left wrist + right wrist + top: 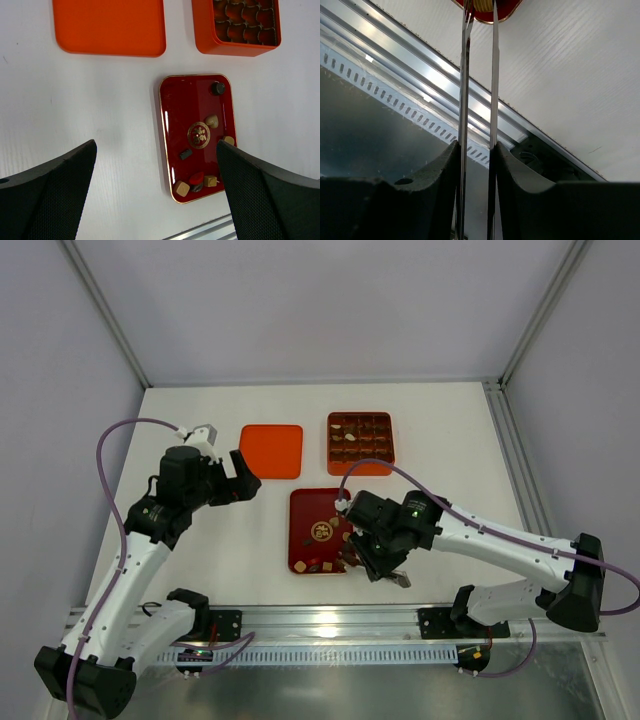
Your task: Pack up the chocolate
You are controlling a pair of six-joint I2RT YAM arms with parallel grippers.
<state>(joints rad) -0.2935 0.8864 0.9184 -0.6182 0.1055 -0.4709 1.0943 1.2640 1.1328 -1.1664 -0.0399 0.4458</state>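
The dark red rectangular tray (176, 100) is glossy like lacquer, with a gilt rim. The small brown, tan and cream chocolate pieces (181, 188) look matt. The flat orange plastic lid (110, 25) and the orange grid box (205, 35) are smooth and satin. The white table (75, 110) is matt and finely grained. The left gripper (156, 150) has black pads (50, 190) with a fine mesh texture. The right gripper (481, 7) holds thin polished metal strips (465, 100).

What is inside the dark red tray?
Small chocolates, brown, tan and cream, lie loose around a gold emblem. The right gripper covers the tray's near right corner from above, so some pieces may be hidden.
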